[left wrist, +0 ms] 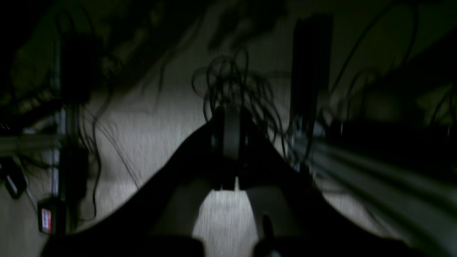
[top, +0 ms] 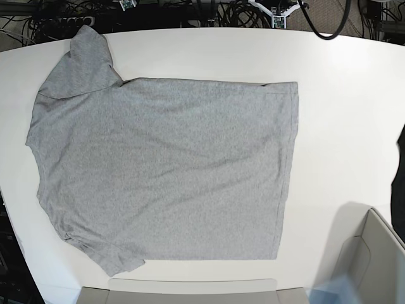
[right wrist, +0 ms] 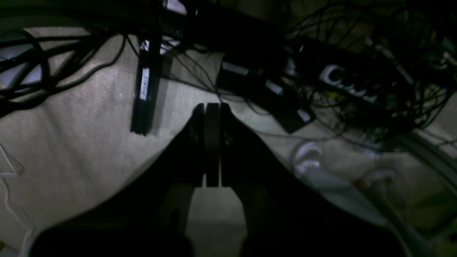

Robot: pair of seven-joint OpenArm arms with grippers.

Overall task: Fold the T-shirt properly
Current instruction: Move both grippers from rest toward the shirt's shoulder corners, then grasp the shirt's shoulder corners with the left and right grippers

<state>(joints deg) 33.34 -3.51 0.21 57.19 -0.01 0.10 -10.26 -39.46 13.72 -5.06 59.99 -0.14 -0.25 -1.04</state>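
The heather-grey T-shirt (top: 164, 164) lies spread flat on the white table (top: 348, 95) in the base view. Its plain side is up and no lettering shows. The hem is on the right and the sleeves are at the far left and near left. Both grippers show in part at the far edge of the base view. In the left wrist view my left gripper (left wrist: 228, 112) is shut and empty, over pale floor and cables. In the right wrist view my right gripper (right wrist: 212, 107) is shut and empty, also over floor and cables. The shirt shows in neither wrist view.
A grey bin (top: 373, 253) stands at the table's near right corner and a grey flat edge (top: 190, 291) runs along the near side. A dark shape (top: 398, 177) stands at the right edge. Cables and power strips (right wrist: 321, 78) lie on the floor beyond the table.
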